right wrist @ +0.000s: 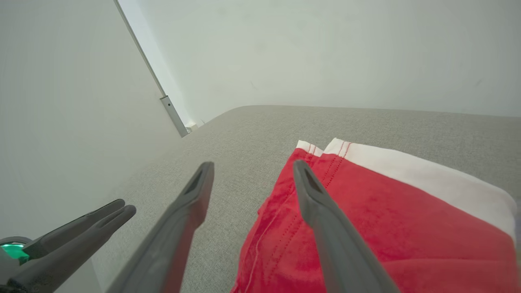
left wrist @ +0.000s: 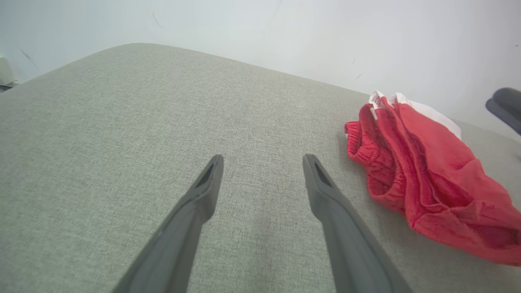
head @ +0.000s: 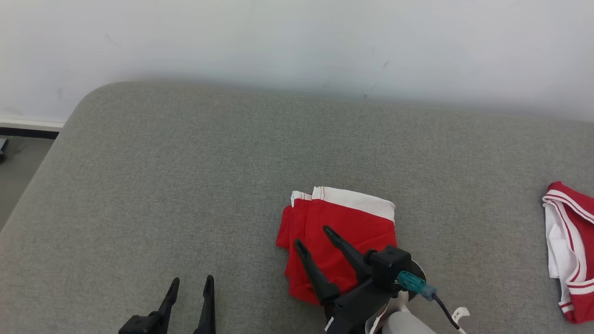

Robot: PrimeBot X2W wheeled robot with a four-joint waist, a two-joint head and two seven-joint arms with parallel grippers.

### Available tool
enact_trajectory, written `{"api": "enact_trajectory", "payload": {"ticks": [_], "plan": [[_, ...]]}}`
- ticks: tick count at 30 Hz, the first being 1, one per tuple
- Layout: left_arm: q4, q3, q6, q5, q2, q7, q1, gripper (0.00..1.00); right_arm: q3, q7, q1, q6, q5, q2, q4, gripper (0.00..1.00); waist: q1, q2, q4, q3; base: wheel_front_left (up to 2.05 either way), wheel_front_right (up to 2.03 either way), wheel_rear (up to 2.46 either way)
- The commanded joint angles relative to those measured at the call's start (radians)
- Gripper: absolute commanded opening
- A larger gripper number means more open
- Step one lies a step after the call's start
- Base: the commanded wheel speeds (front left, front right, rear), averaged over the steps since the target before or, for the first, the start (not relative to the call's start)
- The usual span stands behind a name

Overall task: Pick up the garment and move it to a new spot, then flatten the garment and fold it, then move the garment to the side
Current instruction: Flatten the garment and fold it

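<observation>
The garment [head: 342,234] is a folded red pair of shorts with a white band along its far edge, lying on the grey padded surface [head: 185,185]. My right gripper [head: 313,236] hovers over its near left part, fingers spread and open, nothing between them. The right wrist view has the garment [right wrist: 386,219] under and to the right of the right gripper [right wrist: 252,173]. At the lower left my left gripper [head: 191,284] stands open above bare grey fabric, well left of the garment. In the left wrist view the garment [left wrist: 427,175] lies to the right of that open gripper [left wrist: 262,162].
A second red and white garment [head: 570,248] lies at the right edge of the grey surface. A white wall [head: 297,41] runs behind the surface. The surface's rounded far left corner [head: 93,99] drops to the floor [head: 18,162].
</observation>
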State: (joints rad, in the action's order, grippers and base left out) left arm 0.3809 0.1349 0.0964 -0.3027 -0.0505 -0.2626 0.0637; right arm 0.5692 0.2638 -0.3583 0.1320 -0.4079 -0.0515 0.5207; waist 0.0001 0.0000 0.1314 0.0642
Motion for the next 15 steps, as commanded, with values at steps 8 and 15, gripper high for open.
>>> {"api": "enact_trajectory", "payload": {"ticks": [8,15], "plan": [[0.000,-0.017,-0.014,0.039,0.000,-0.003,-0.009,1.00,-0.148,0.000,0.058,-0.003,0.074,0.001,-0.012,1.00,-0.0001,0.0000,-0.046,-0.016,0.00,0.00,0.00],[-0.014,-0.040,-0.023,0.078,0.000,-0.003,-0.022,1.00,-0.348,0.000,0.151,-0.003,0.210,0.002,-0.020,1.00,-0.0001,0.0000,-0.100,-0.024,0.00,0.00,0.00]]}}
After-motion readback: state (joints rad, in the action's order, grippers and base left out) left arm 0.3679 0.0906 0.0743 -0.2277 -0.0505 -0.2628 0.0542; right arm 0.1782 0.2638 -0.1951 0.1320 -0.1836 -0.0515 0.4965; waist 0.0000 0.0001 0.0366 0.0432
